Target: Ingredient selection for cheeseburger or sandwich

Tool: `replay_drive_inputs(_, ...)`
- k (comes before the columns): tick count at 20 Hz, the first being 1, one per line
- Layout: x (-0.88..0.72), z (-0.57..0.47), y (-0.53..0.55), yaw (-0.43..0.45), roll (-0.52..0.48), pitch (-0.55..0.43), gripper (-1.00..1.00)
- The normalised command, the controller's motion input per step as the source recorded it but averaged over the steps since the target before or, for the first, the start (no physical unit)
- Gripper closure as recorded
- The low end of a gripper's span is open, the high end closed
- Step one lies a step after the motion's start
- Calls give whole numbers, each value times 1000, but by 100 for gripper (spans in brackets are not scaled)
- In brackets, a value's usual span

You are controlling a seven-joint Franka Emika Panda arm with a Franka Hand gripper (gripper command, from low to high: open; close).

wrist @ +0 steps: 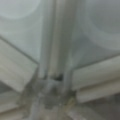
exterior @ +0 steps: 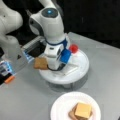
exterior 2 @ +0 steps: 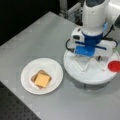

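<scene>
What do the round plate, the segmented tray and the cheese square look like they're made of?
Plate: probably paper or thin plastic, matte white with a thin shallow rim. Segmented tray: likely rigid plastic, smooth white, with moulded dividers. Cheese square: toy piece, maybe felt or foam, flat even yellow with no shine. The claw sits low over the tray.

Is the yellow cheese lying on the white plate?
Yes, the cheese sits on a bread square on the plate, away from the tray.

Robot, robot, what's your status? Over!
Tool down over white segmented round tray. Yellow cheese square on tan bread, white round plate. Red disc on tray.
</scene>
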Motion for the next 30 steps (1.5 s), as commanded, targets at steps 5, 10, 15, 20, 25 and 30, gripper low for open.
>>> replay_drive_inputs(5,-277,-199,-31,88,95,-119,-100)
replay_drive_inputs(10,-263,-186,-82,324,75,-102,-100)
replay_drive_inputs(15,-133,-134,-141,715,-2,-71,-100)
replay_drive_inputs(20,12,29,-149,595,-37,-7,-100)
replay_drive_inputs(25,59,121,-124,406,-31,49,-100)
replay_drive_inputs(30,97,101,-70,358,-27,55,-100)
